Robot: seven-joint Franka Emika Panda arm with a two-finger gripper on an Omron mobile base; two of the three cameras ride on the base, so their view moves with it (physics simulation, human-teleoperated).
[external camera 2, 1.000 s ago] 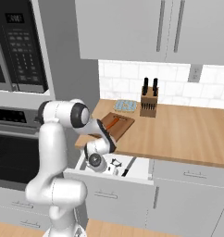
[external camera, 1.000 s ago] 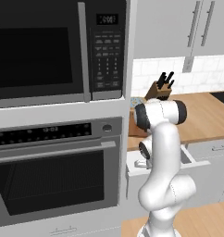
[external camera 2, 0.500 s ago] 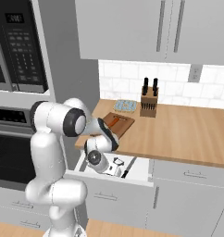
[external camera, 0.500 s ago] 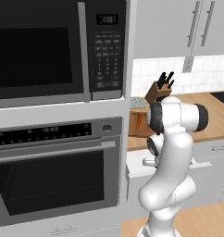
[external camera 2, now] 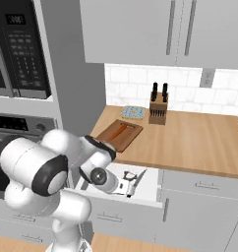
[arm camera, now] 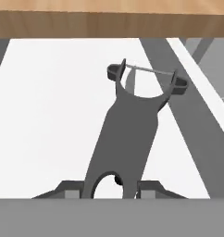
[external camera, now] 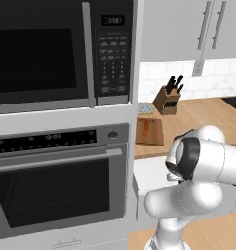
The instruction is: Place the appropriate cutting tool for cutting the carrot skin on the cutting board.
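The cutting tool, a dark grey peeler with a forked Y-shaped head, lies in the open white drawer under the counter edge. My gripper is shut on its handle end, one fingertip on each side. From the right base view the gripper reaches down into the drawer, with the peeler sticking out of it. The brown cutting board lies on the counter just above the drawer, and the small orange carrot rests on it. The board and carrot also show beside the oven column.
A wooden knife block with black handles stands at the back of the counter, with a blue patterned cloth to its left. The oven and microwave column rises left of the drawer. A dark grey strip runs beside the peeler.
The jaws have closed on the peeler's handle. The arm's elbow has swung out toward the cameras and to the right, while the hand has stayed in the drawer.
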